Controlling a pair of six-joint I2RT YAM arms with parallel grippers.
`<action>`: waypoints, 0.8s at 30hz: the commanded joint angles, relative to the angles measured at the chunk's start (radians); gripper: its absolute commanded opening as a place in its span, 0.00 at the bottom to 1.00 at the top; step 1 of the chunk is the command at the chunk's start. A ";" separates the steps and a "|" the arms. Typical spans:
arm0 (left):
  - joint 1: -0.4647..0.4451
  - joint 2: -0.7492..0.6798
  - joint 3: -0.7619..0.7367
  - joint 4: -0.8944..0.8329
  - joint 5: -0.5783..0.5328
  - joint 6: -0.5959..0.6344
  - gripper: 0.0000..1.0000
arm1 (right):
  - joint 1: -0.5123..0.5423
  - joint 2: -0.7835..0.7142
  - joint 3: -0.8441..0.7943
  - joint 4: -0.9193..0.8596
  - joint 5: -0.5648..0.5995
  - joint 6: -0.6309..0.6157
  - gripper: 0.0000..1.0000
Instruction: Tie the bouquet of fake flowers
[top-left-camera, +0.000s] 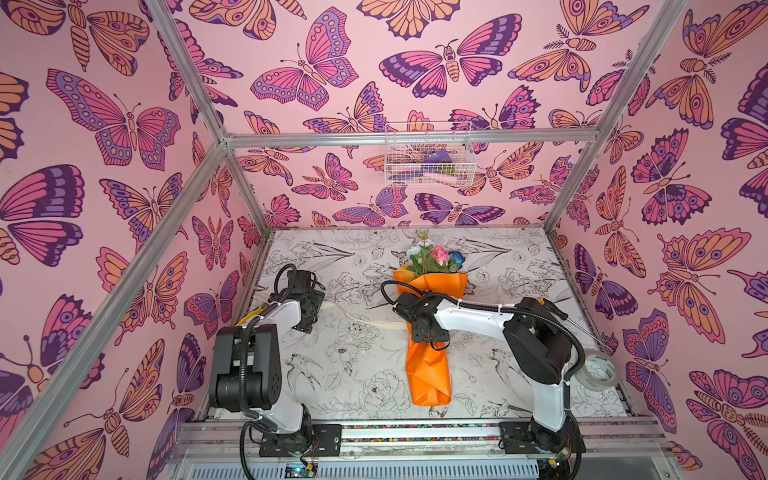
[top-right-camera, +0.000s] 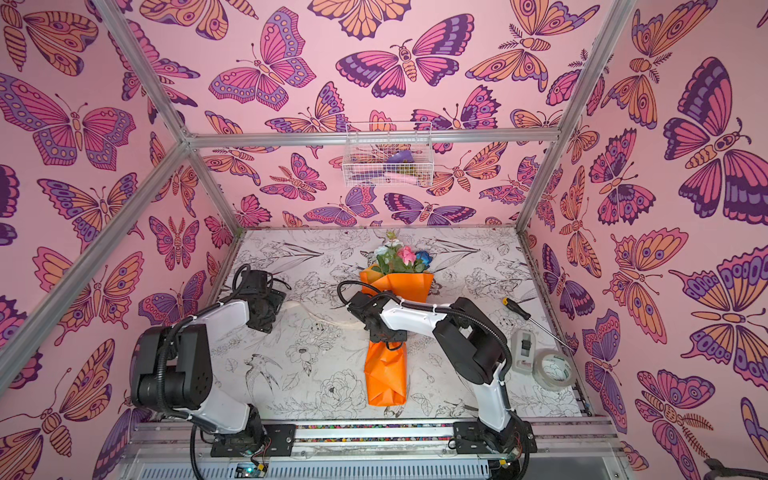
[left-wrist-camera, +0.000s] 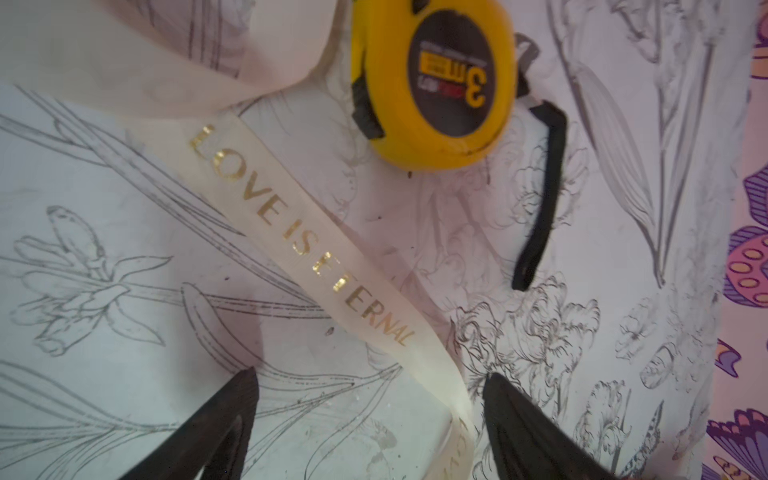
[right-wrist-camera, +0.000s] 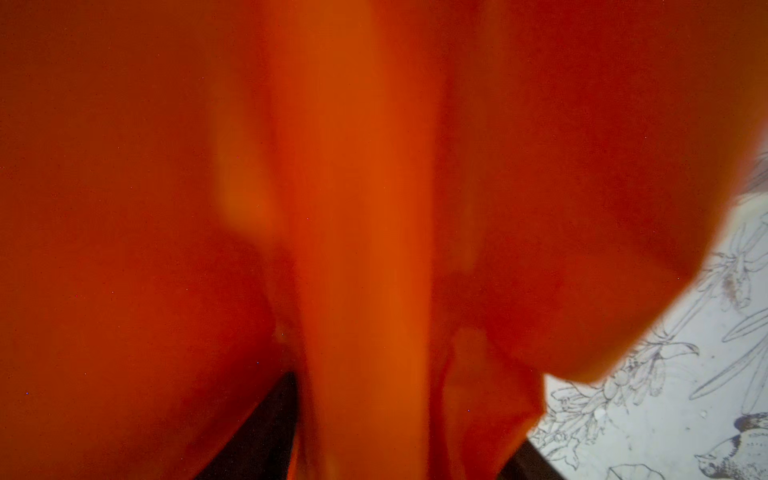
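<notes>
Top views: a stereo pair, mounted high at the near edge, angled down over the whole table; scenes nearly identical.
Left wrist view: close above the table, facing down onto the ribbon.
Right wrist view: almost against the bouquet of fake flowers, blurred orange, shared with both top views.

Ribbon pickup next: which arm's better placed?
Left. Its open jaws straddle the ribbon beside the tape measure. The right jaws are down in the bouquet wrap, mid-table, beside the ribbon.
</notes>
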 joint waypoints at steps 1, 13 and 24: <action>0.014 0.049 0.028 -0.054 0.020 -0.058 0.84 | -0.003 -0.010 -0.022 -0.009 -0.014 0.005 0.65; 0.050 0.158 0.084 -0.110 -0.022 -0.197 0.58 | -0.002 -0.033 -0.031 -0.008 -0.016 0.007 0.67; 0.050 0.160 0.082 -0.115 -0.043 -0.222 0.01 | -0.003 -0.051 -0.043 -0.009 -0.012 0.009 0.70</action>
